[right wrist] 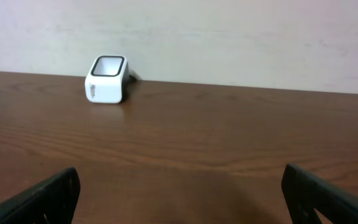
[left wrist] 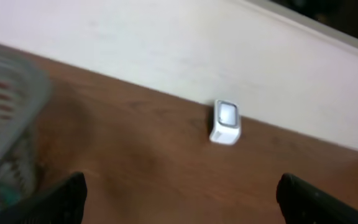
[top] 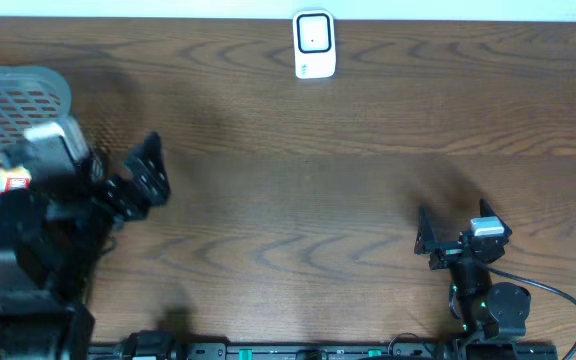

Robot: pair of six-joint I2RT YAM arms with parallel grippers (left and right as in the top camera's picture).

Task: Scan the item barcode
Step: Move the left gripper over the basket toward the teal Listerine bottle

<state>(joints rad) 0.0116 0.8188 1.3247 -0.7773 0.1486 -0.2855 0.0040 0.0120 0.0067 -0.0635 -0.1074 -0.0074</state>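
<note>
Wooden table (top: pixel 308 190), barcode scanner (top: pixel 314 45) at far edge. Left gripper (top: pixel 153 165) and right gripper (top: pixel 423 232) wide, empty; best to enter basket (top: pixel 18 90) squarely.

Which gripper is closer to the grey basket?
The left gripper: it is right beside the basket, while the right gripper is far away on the other side.

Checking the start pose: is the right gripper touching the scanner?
Apart. The overhead view shows a wide stretch of bare table between the right gripper and the scanner at the far edge.
</note>
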